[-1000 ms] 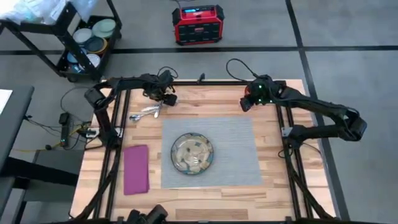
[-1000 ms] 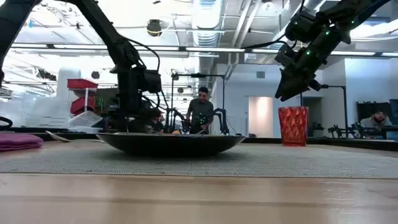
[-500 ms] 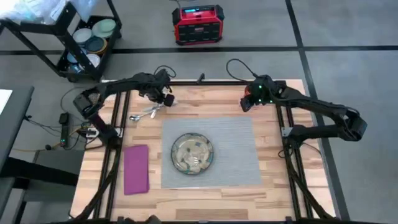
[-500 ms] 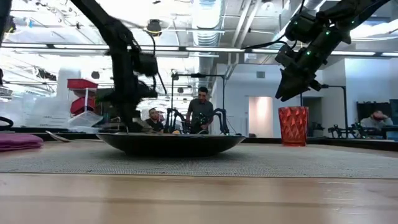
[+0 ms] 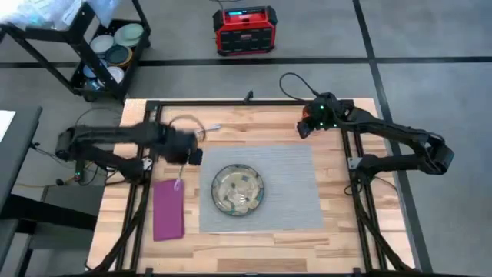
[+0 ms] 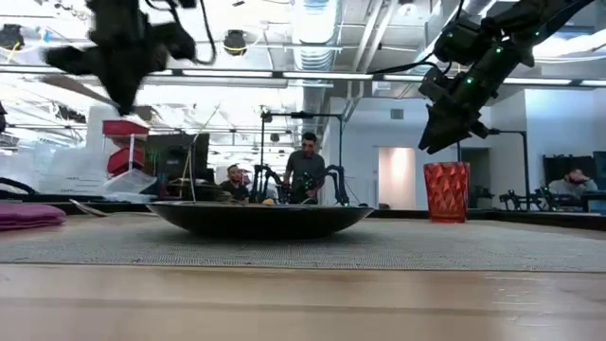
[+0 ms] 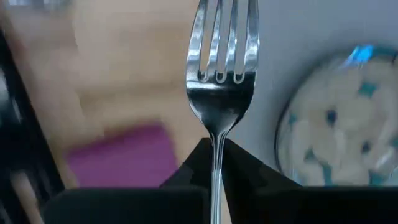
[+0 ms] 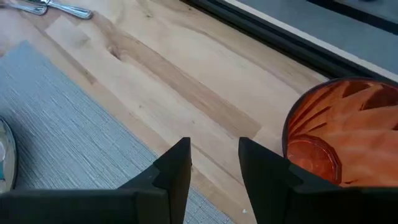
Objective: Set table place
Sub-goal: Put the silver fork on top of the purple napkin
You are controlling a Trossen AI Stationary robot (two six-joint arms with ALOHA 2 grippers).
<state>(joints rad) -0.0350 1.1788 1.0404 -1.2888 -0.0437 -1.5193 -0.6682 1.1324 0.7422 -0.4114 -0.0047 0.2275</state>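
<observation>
On the wooden table (image 5: 254, 127) lies the grey mat (image 5: 296, 185) with the beige patterned plate (image 5: 238, 190) on it; the magenta napkin (image 5: 169, 209) lies flat to its left. My left gripper (image 5: 183, 158) hangs above the gap between napkin and plate, shut on a steel fork (image 7: 221, 68). More cutlery (image 5: 206, 128) lies on the table at the far left. My right gripper (image 8: 214, 162) hovers open above the wood at the far right, beside the orange cup (image 8: 339, 140), which stands upright. My left gripper pinches the fork's handle (image 7: 216, 149) just behind the neck, between its two shut fingers. The fork lies across the fingers at their tips, tines (image 7: 222, 37) away from the wrist. It is lifted clear of the table.
Black frame rails (image 5: 142, 192) run along the table's left and right sides. On the floor beyond the far edge stand a red device (image 5: 244, 31) and a cart with dishes (image 5: 108, 54). People (image 6: 305, 170) sit in the room behind.
My left gripper has risen from the cutlery pile at the far left with the fork and swung fast toward the near edge, now over the gap between napkin and plate. The fork is lifted clear; the other cutlery stays near the far edge.
</observation>
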